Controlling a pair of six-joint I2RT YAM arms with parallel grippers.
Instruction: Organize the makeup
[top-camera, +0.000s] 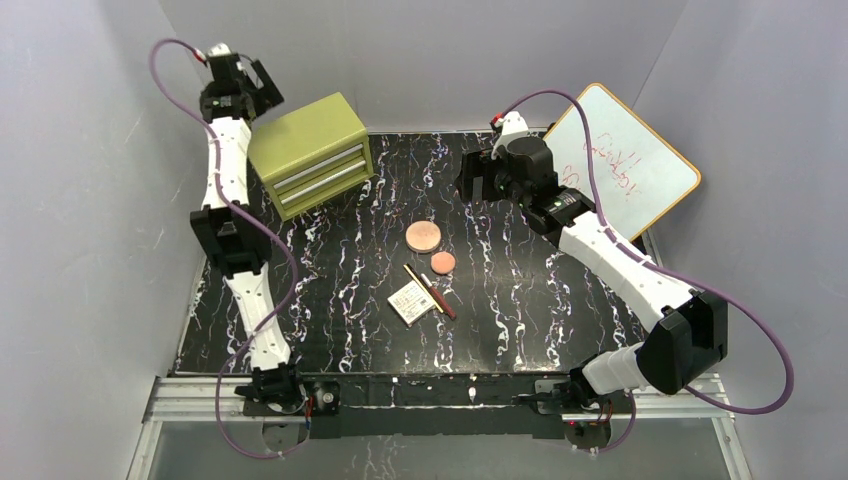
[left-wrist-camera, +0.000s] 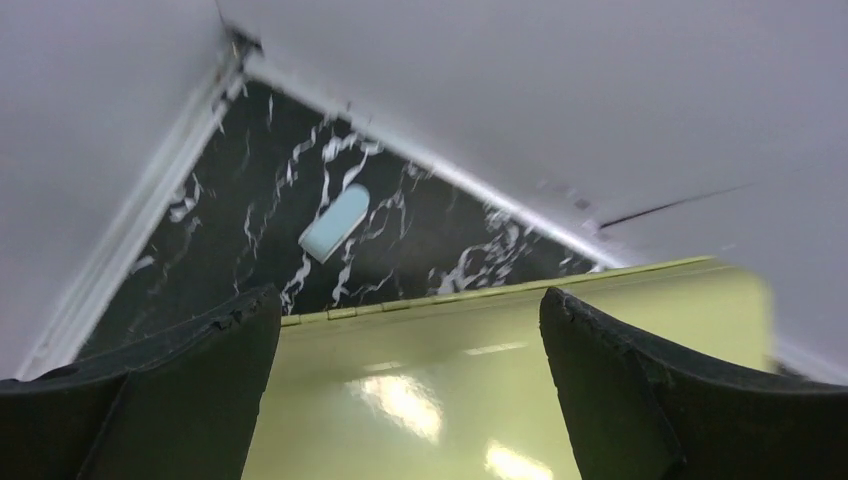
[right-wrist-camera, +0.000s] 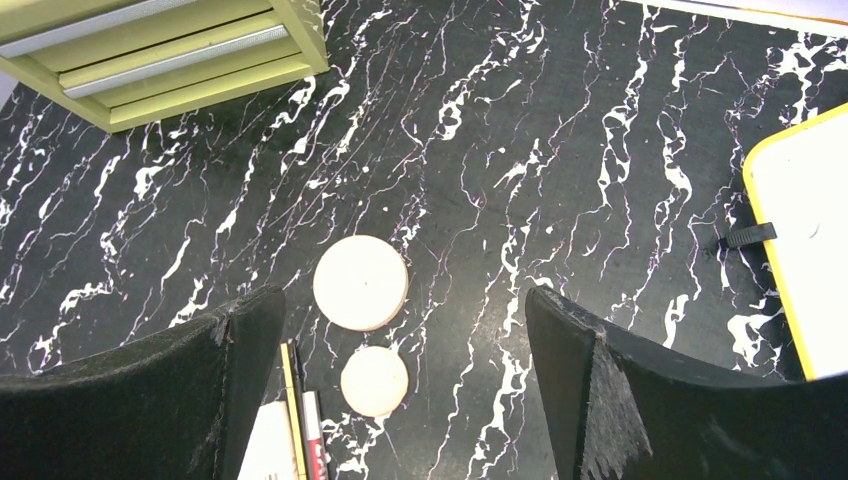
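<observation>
Right gripper (right-wrist-camera: 400, 300), the nearer one, gapes empty above the larger disc (right-wrist-camera: 360, 282) mid-tabletop (top-camera: 540, 300), smaller disc (right-wrist-camera: 374, 380), gold pencil (right-wrist-camera: 291, 410) and palette (right-wrist-camera: 262, 445) just beyond it toward the bases; left gripper (left-wrist-camera: 410, 310) spread empty over drawer box (left-wrist-camera: 420, 400).

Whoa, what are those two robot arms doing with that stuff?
Two robot arms are meant to tidy the makeup, but neither holds anything. The left gripper hangs open above the green drawer box. The right gripper hangs open over the table near the big disc. The small disc, palette, gold pencil and red pencil lie loose in the middle.
</observation>
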